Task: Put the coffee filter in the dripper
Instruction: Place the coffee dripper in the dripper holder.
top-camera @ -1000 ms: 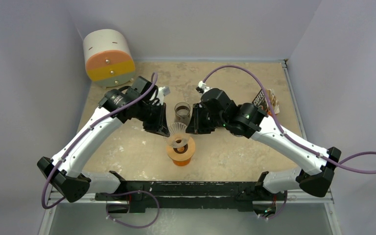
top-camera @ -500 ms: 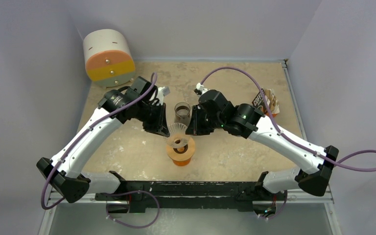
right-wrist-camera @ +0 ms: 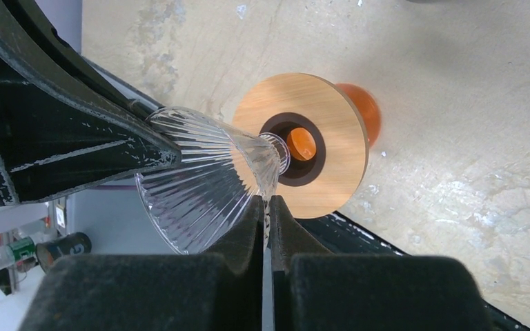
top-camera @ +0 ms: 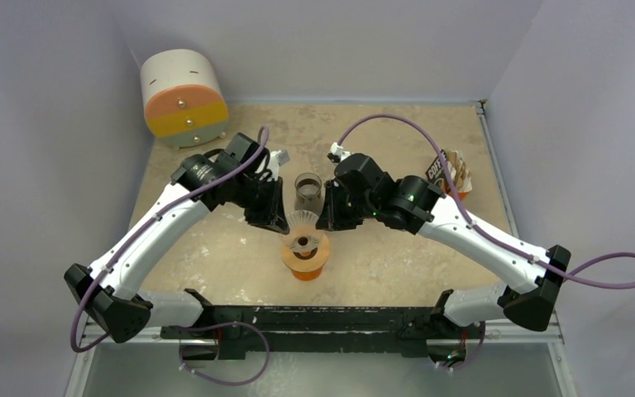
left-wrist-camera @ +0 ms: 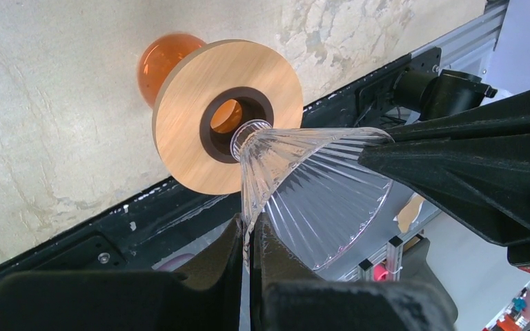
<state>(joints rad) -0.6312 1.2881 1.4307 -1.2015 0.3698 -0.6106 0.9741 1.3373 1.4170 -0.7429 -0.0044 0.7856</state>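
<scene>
A clear ribbed glass dripper cone hangs tip-down just above a wooden ring on an orange glass base. My left gripper is shut on the cone's left wall. My right gripper is shut on its right wall. In the left wrist view the left gripper pinches the cone, whose tip meets the ring's dark hole. The right wrist view shows the right gripper pinching the cone beside the ring. No paper filter shows inside the cone.
A small glass with dark contents stands just behind the cone. A dark packet with pale paper edges lies at the back right. A white, orange and yellow drum stands at the back left. Grey walls enclose the table.
Both arms have shifted slightly, and the cone has come down a little, closer onto the wooden ring. The left grip is unchanged; the right gripper has closed further.
</scene>
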